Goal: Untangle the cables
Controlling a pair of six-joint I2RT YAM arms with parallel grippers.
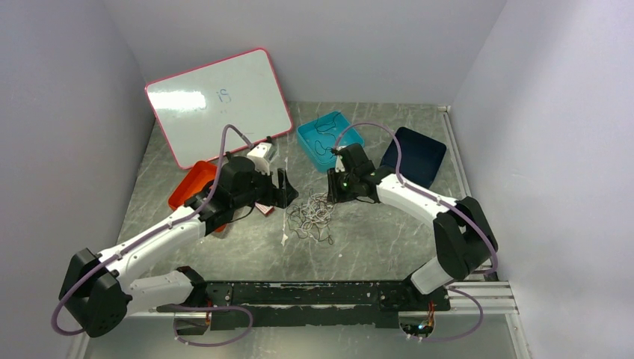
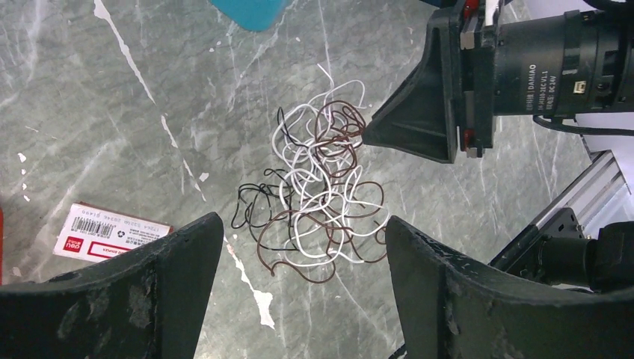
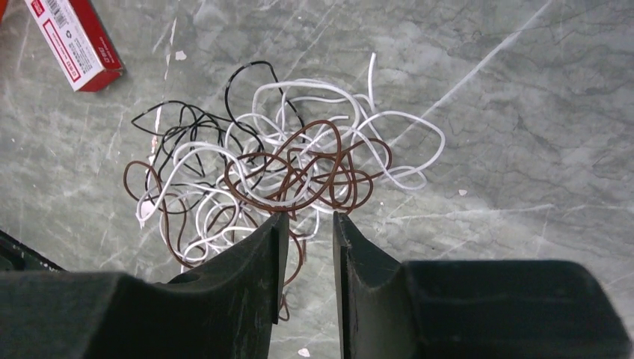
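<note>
The cables [image 1: 312,217] lie as one loose tangle of white, brown and black wires on the grey marbled table, between the two arms. My left gripper [image 1: 279,191] hovers at the tangle's left side, open wide. In the left wrist view the cables [image 2: 321,187] sit just beyond its fingers, and the left gripper [image 2: 303,224] holds nothing. My right gripper [image 1: 333,196] is at the tangle's right edge. In the right wrist view its jaws stand a narrow gap apart, so the right gripper [image 3: 309,218] is open. A brown loop of the cables [image 3: 277,164] runs under that gap, ungripped.
A teal tray [image 1: 304,140] holding a black wire stands behind the tangle, with a dark blue tray [image 1: 413,155] to its right. An orange tray [image 1: 193,183] lies under the left arm, and a small red and white box [image 2: 112,232] beside it. A whiteboard [image 1: 218,101] leans at the back left.
</note>
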